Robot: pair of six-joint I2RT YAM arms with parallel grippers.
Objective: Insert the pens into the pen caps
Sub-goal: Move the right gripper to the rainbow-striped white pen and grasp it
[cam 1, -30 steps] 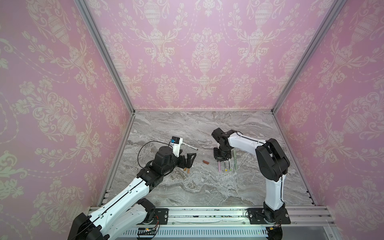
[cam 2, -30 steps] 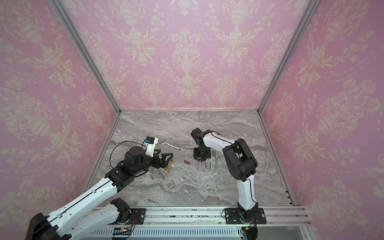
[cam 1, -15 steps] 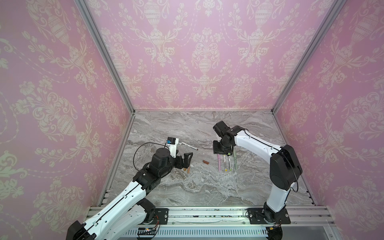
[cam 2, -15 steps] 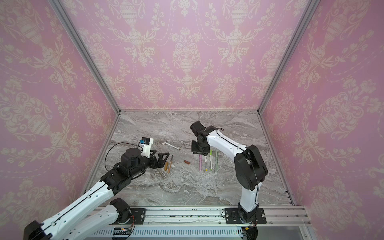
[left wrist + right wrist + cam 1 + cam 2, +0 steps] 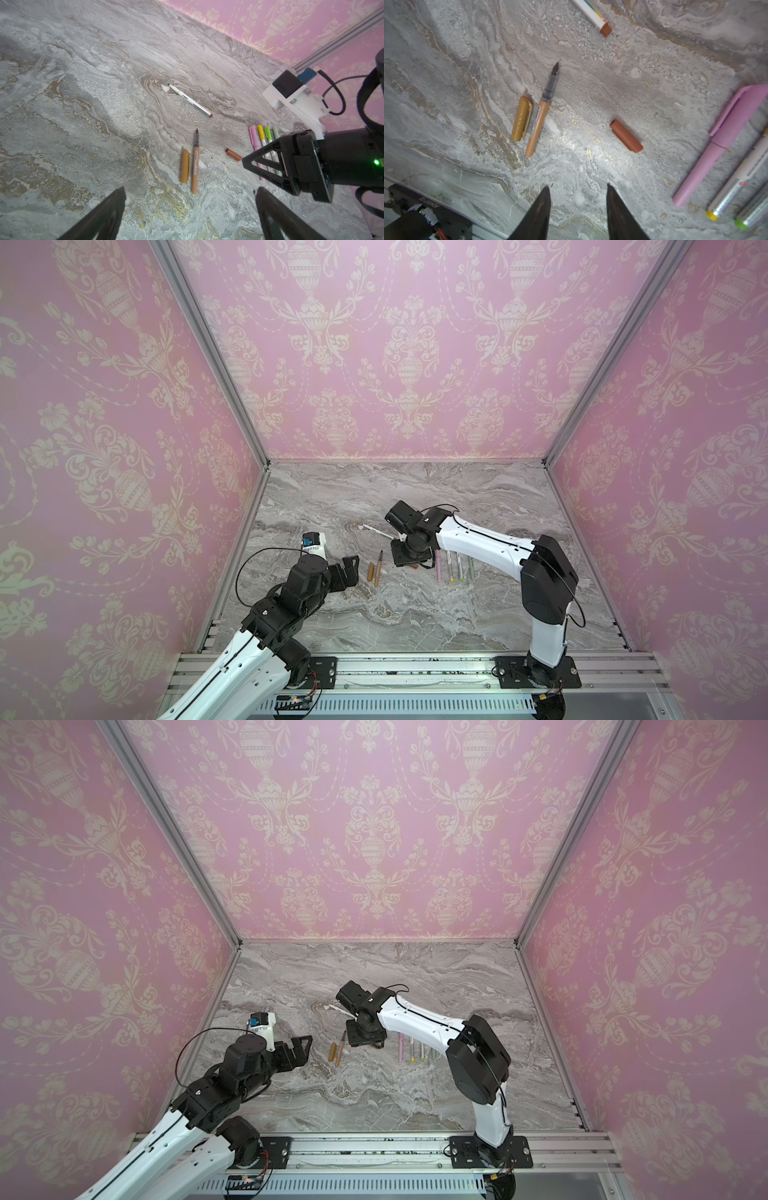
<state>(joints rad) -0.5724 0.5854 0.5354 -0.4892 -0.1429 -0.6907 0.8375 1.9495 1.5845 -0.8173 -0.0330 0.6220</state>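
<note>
The right tool (image 5: 578,186) hangs low over the tabletop (image 5: 654,62) with its jaws partway apart and nothing between them; the left tool (image 5: 351,570) stands spread wide and empty.

The brown cap (image 5: 626,136) lies flat just ahead of the right tool's tips, a little off its centre line; the white pen (image 5: 190,100) with the matching brown end lies well beyond it, uncapped. The tan pen (image 5: 539,116) and tan cap (image 5: 521,119) lie side by side, almost touching, between the two tools; a row of four capped pens (image 5: 268,133) lies close on the right tool's far side from the left tool.

These pieces look light, stiff and smooth, so they will probably skid or roll under a glancing touch; the caps' clips should steady them. I would pinch a cap across its middle, leaving the open mouth free, and hold a pen at mid-barrel, clear of the fine tip, which looks easy to damage; little squeeze is needed.
</note>
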